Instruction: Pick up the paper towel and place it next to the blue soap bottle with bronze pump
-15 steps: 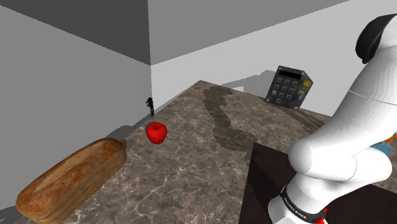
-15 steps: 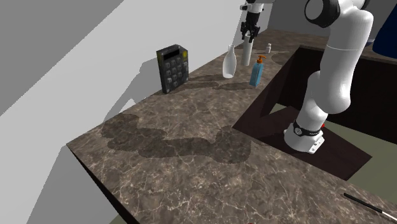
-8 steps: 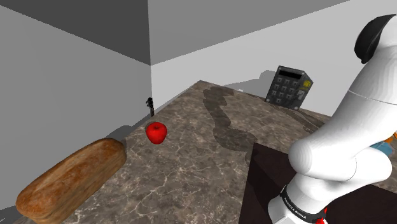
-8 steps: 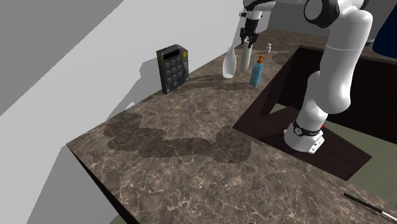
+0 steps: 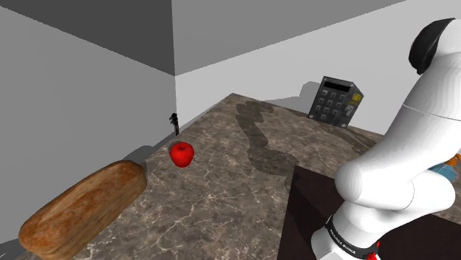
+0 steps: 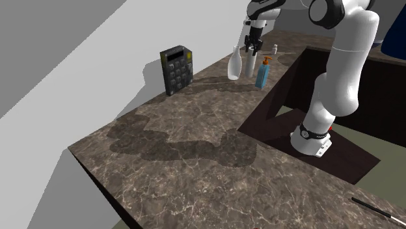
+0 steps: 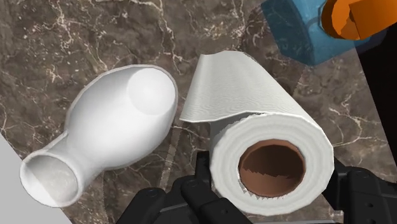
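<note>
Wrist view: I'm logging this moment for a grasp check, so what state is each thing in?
paper towel roll: upright on the counter, sheet end loose.
white vase: upright beside the roll.
blue soap bottle: upright, orange pump on top.
gripper: down around the roll, jaws closed on it.

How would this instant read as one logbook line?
phase: grasped | gripper: jaws closed on paper towel roll | roll: upright on countertop, between white vase and blue soap bottle
</note>
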Controlling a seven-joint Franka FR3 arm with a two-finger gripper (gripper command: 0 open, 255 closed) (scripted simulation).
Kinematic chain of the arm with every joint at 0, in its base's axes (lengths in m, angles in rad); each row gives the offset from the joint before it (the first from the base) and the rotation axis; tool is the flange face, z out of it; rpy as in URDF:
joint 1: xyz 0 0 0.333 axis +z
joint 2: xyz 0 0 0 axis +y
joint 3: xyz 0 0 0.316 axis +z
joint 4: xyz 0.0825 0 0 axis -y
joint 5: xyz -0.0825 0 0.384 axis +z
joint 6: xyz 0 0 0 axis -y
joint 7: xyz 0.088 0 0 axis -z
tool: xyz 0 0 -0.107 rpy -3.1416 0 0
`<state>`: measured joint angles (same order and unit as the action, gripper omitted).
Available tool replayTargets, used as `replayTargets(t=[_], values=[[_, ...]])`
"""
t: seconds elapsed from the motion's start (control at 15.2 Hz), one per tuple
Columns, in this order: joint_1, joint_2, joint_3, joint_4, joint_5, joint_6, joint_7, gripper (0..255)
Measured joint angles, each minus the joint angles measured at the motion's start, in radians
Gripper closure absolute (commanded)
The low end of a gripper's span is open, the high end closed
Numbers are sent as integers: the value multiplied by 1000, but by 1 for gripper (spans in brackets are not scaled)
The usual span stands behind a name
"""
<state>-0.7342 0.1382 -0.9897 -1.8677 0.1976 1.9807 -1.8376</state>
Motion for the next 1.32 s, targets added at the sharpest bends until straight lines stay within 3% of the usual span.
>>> replayTargets(t=[0.59,1.06,1.12,1.32], values=[[-18,55,17,-84,62,110,-46,255],[-25,69,22,-91,77,125,-58,255],[-25,69,22,-91,77,125,-58,0],[-25,69,22,-91,77,125,-58,0]])
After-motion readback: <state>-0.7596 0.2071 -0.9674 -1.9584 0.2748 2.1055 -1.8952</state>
